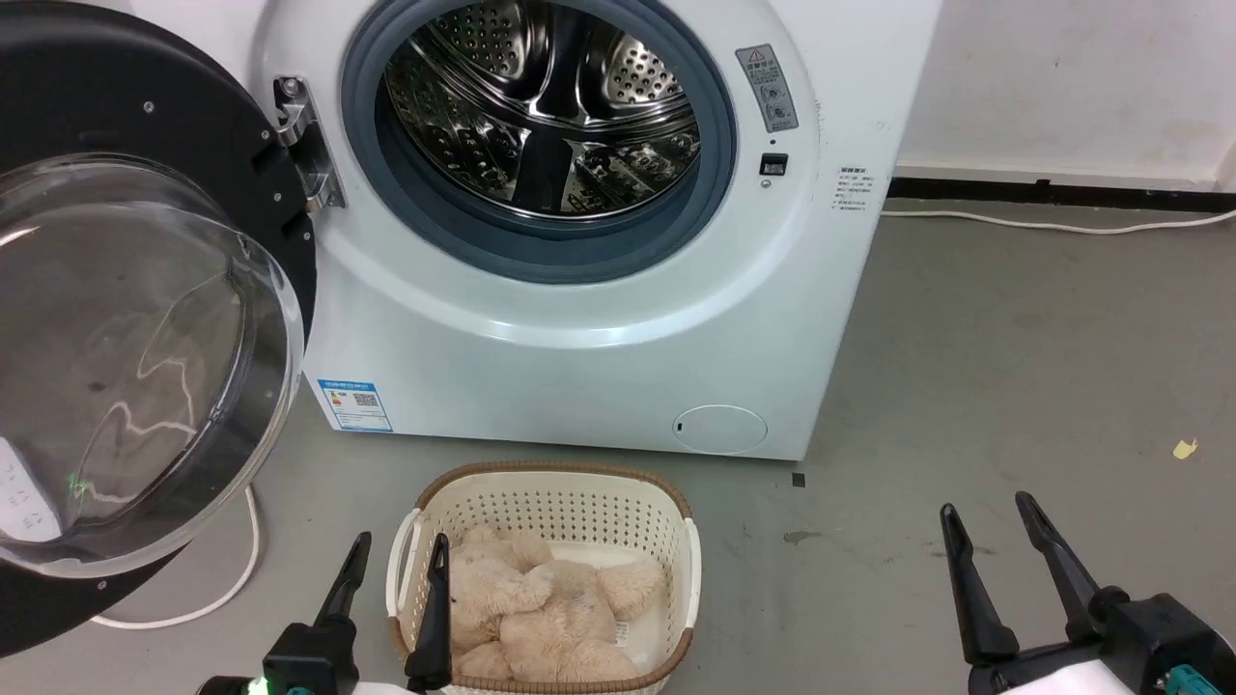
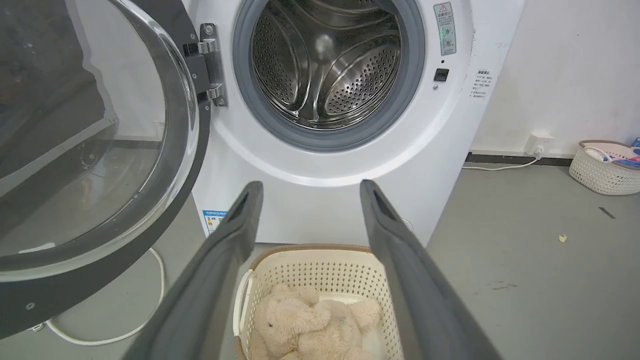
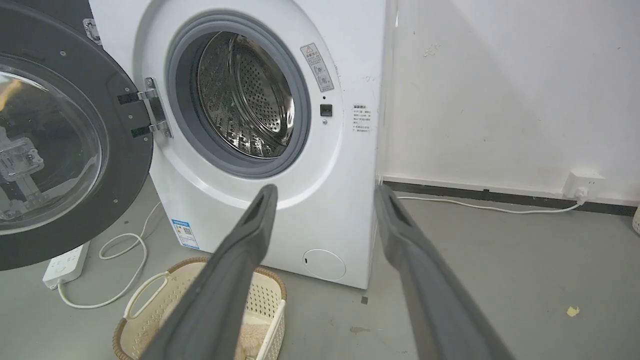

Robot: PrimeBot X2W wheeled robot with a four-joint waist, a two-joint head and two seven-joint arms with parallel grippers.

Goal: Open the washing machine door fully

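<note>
Spread left gripper (image 1: 402,538) and right gripper (image 1: 986,504) are seen at seven and four o'clock, the washing machine door (image 1: 135,328) swung wide at nine.

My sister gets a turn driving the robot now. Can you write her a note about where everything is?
Left gripper: open, holding nothing, by the laundry basket.
Right gripper: open, holding nothing, over the floor right of the basket.
Washing machine door: swung out wide on its hinge, left of the washer; the drum is fully exposed.
Done: door unlatched and open; neither gripper touches it.
Left: perhaps nothing. Check whether the door swings any further.
</note>
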